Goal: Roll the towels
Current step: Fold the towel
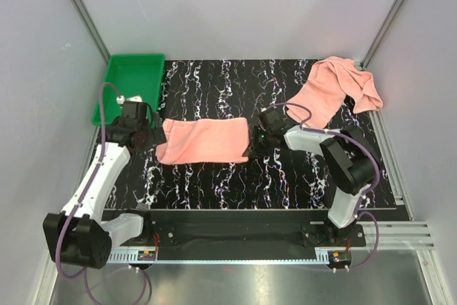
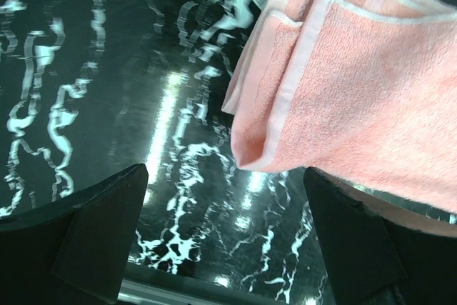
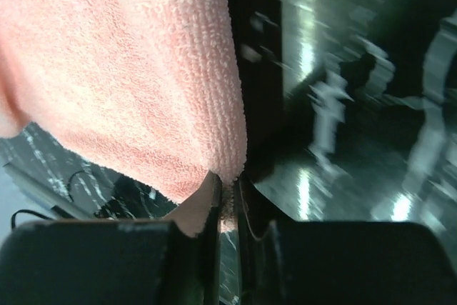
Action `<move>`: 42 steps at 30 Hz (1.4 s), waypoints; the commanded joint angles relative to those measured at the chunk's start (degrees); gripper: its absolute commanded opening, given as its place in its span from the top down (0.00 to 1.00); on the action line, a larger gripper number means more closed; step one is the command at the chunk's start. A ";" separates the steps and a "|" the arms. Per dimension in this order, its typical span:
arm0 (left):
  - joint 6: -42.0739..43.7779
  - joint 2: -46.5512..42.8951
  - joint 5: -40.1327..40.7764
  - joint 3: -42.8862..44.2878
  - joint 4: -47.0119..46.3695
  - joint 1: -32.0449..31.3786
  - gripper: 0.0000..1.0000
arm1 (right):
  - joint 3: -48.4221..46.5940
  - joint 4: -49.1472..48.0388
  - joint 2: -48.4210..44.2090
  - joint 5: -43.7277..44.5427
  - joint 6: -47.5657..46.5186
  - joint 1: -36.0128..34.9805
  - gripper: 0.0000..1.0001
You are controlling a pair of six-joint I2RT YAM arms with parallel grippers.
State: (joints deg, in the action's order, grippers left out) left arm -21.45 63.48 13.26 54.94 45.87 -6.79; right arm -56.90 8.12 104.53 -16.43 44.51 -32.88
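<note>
I'm pinching the flat towel [image 3: 121, 69] by its end in my right gripper [image 3: 227, 208]; my left gripper [image 2: 225, 191] is gaping wide beside it.

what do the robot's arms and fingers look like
The left arm and right arm have white links with black joints and black wrist ends. A purple cable runs along each. The fingers are plain black and blocky, without visible markings.
</note>
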 commanded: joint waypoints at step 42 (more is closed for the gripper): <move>-18.71 10.87 -15.37 -11.87 -18.27 -24.24 0.27 | 12.96 24.58 -22.09 17.22 -3.64 3.26 0.89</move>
State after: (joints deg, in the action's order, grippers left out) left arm -38.79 76.77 0.64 43.90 31.11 -30.55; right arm -43.90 33.74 81.84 -0.05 41.36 -29.67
